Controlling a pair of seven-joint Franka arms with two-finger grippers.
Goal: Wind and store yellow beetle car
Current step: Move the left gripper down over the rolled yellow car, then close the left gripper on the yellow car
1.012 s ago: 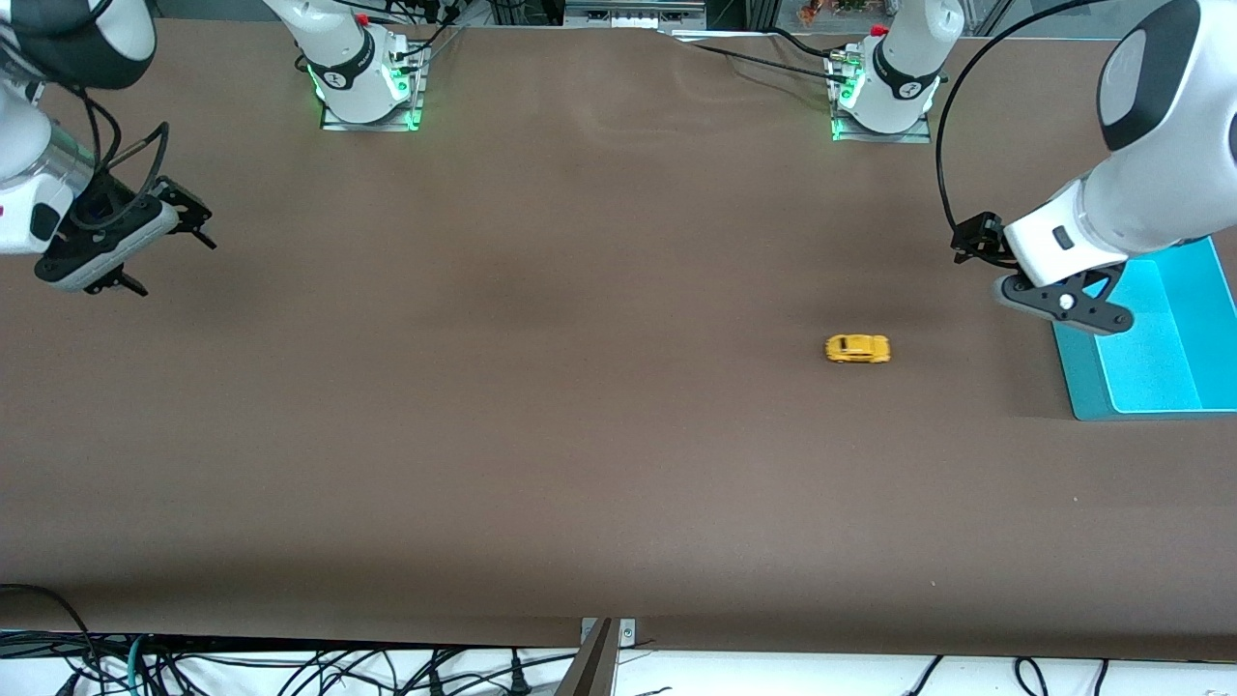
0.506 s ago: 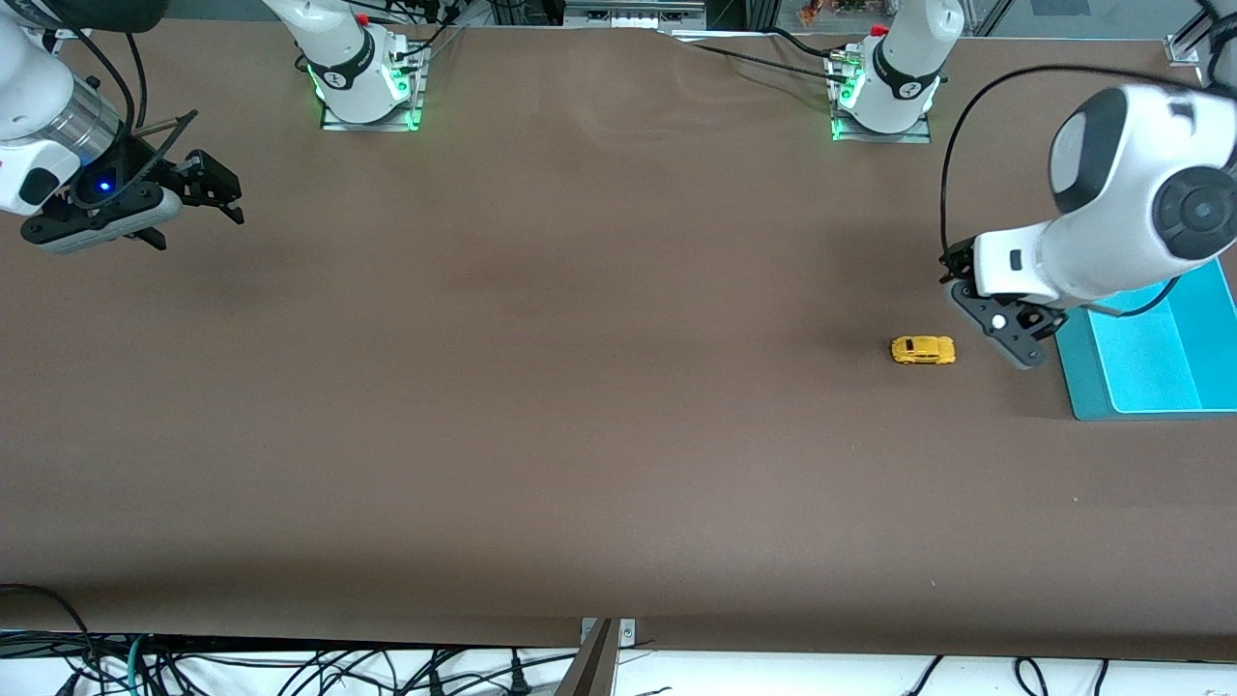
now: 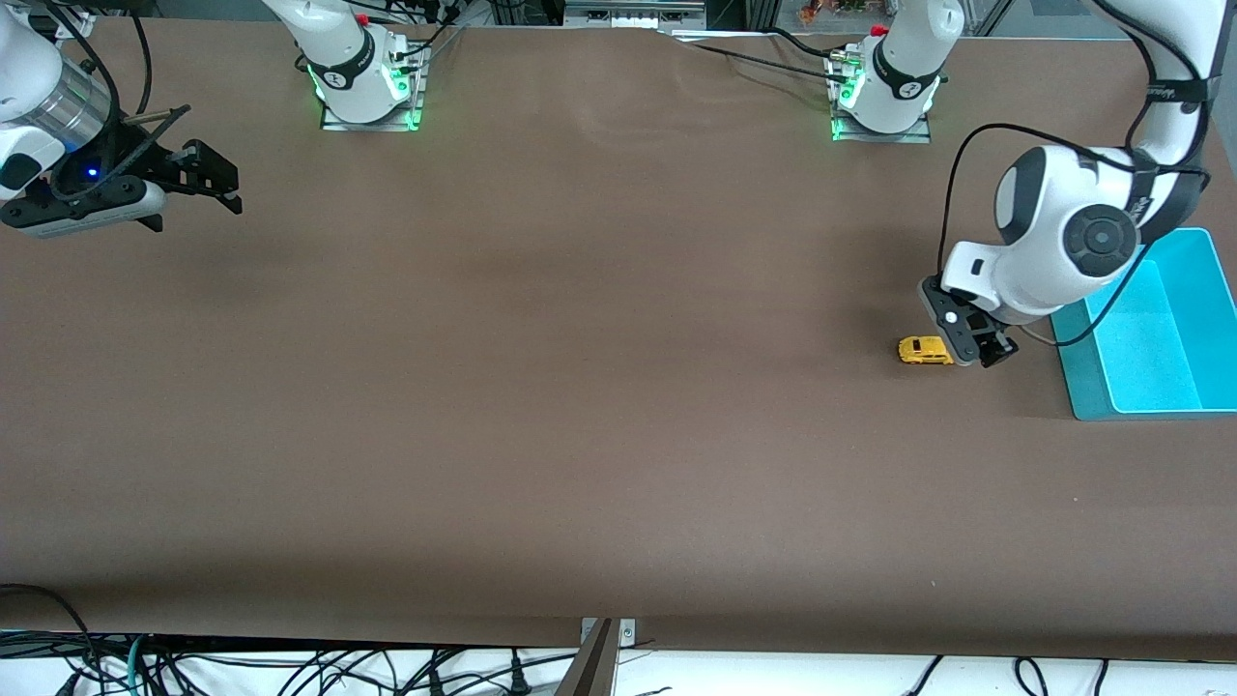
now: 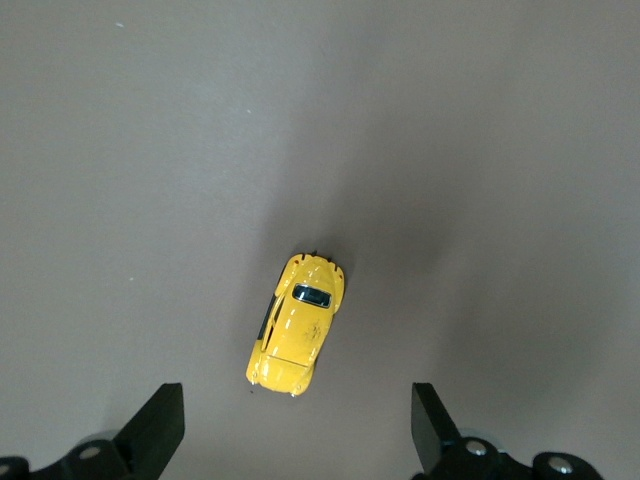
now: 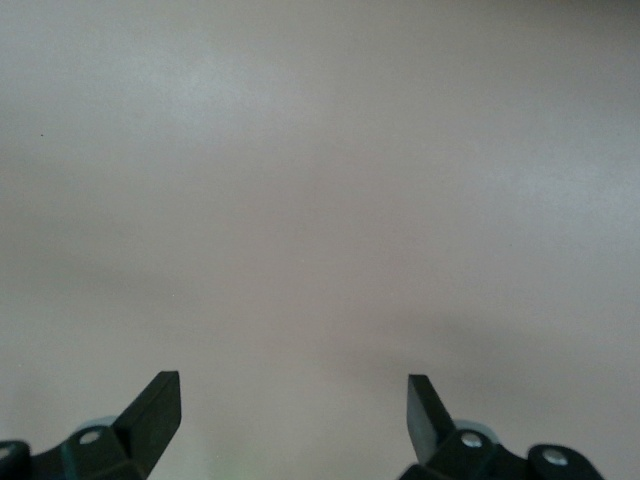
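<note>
— Where's the right gripper (image 3: 198,184)?
— Waiting over bare table (image 3: 580,387) at its own end, fingers spread, holding nothing.
— And the yellow beetle car (image 3: 923,350)?
— On the table just beside the left gripper (image 3: 976,350), which hangs low with fingers (image 4: 160,425) parted, empty; a blue bin (image 3: 1174,387) lies near.

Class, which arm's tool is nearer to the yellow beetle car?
Left. The left tool, open, is right beside the yellow beetle car; the right tool, open, waits at the right arm's table end.
</note>
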